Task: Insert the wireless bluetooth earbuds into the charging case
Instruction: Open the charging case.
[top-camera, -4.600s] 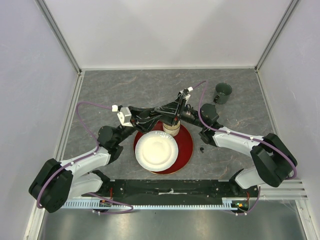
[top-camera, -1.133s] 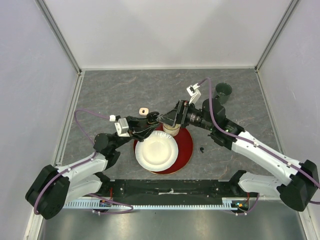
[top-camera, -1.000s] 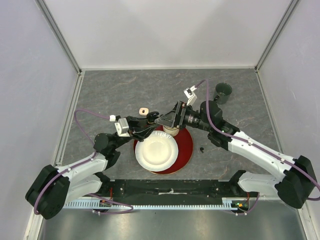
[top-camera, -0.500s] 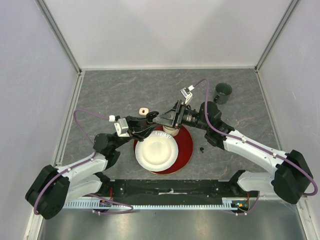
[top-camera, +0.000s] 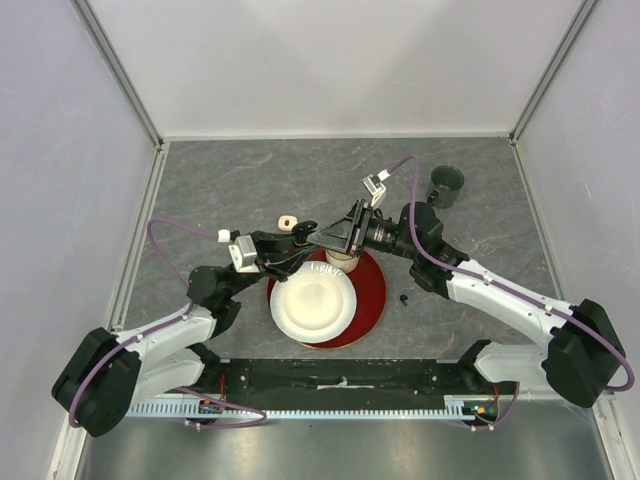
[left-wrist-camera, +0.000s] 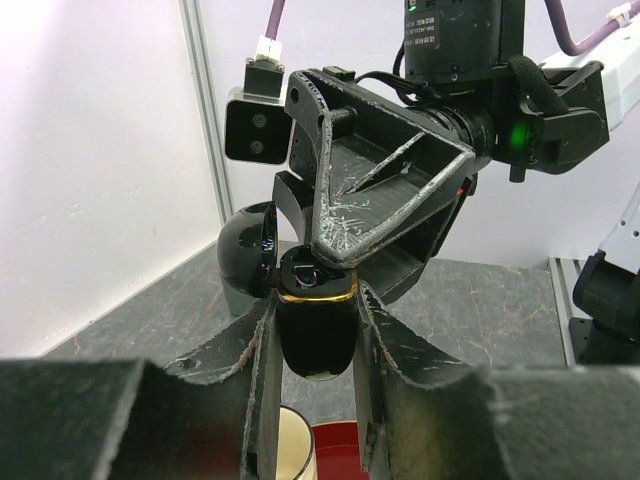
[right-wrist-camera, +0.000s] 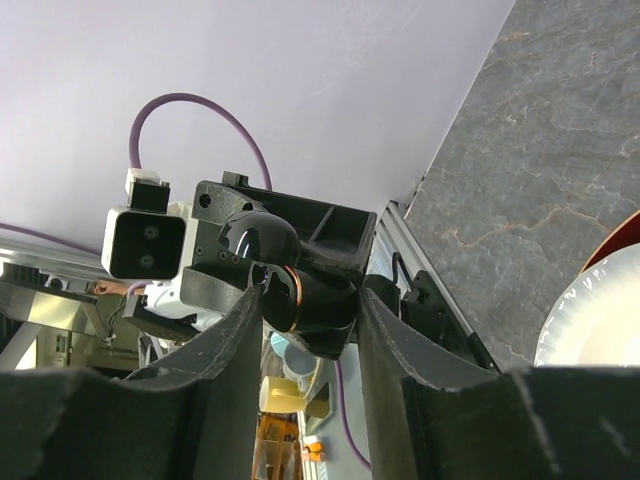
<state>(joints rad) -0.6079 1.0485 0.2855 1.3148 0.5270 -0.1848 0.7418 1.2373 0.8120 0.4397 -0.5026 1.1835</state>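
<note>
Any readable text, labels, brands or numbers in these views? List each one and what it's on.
Nothing legible.
White print on the label on the right arm's black wrist housing, left wrist view: too small and blurred to read.
Top and right wrist views: no text visible.

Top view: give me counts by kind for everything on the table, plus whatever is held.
Plates: 2 (red plate, white plate)
Cups: 2 (paper cup, dark cup)
Charging case, held: 1
Loose black earbud: 1
Small tan piece: 1
Total: 7
</note>
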